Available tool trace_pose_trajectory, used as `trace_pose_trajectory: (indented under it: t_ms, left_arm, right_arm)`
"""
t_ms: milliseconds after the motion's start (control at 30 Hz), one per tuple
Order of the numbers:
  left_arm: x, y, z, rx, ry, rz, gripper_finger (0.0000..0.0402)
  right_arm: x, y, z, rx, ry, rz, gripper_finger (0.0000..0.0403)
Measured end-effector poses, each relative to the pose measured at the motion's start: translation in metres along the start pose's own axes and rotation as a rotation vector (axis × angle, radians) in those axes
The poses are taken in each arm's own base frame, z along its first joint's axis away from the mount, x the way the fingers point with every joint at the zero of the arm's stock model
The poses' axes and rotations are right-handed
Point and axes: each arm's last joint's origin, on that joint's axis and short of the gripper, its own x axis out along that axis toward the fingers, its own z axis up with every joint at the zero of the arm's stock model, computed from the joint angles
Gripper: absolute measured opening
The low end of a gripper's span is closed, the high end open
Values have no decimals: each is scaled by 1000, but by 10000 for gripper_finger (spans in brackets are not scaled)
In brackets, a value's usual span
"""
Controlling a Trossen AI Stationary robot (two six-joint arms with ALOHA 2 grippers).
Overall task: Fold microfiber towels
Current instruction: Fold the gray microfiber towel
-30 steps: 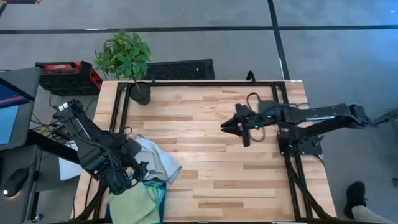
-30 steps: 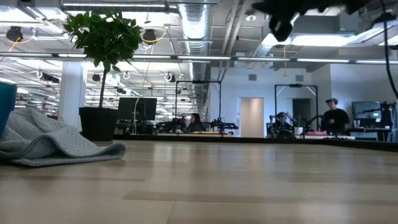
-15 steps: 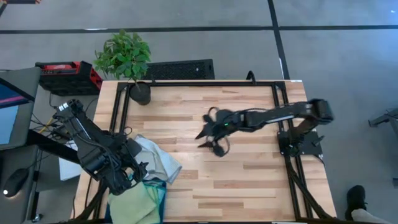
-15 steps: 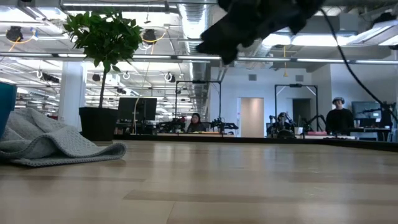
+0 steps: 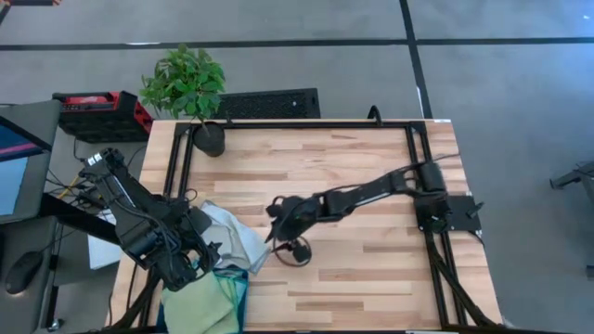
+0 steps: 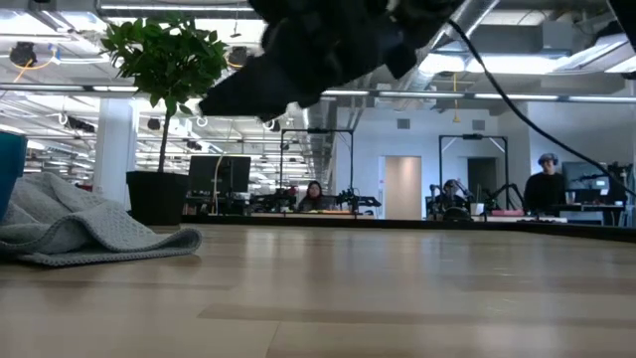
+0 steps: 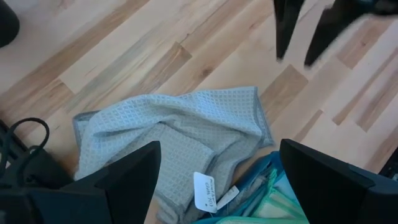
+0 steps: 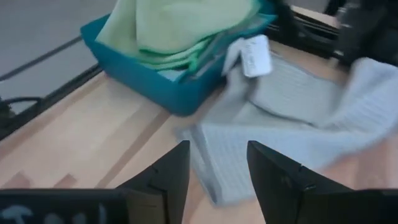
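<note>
- My right claw [image 5: 276, 225], fingers spread, reaches low across the bench [image 5: 371, 269], now just beside the crumpled grey towel [image 5: 237, 243]; earlier it hung far right.
- My left claw [image 5: 206, 255] waits, spread, above that towel.

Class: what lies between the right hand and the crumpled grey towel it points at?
Only bare wooden table: the right wrist view shows the right hand open just short of the grey towel.

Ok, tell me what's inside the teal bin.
The teal bin holds a rumpled light green towel heaped above its rim. Whatever lies beneath that towel is covered. A grey towel lies beside it on the table, outside.
</note>
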Motion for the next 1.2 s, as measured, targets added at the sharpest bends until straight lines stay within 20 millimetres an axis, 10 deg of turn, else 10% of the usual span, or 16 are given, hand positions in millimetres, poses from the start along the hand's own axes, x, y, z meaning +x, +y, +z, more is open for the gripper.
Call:
trace_pose_trajectory:
  t_ms: [433, 1200]
  left_arm:
    - [0, -5, -1, -27, 30, -43, 320]
    - [0, -7, -1, -38, 30, -66, 320]
  right_arm:
    - [60, 5, -31, -42, 118, -23, 182]
    - [61, -9, -49, -110, 291, -244, 173]
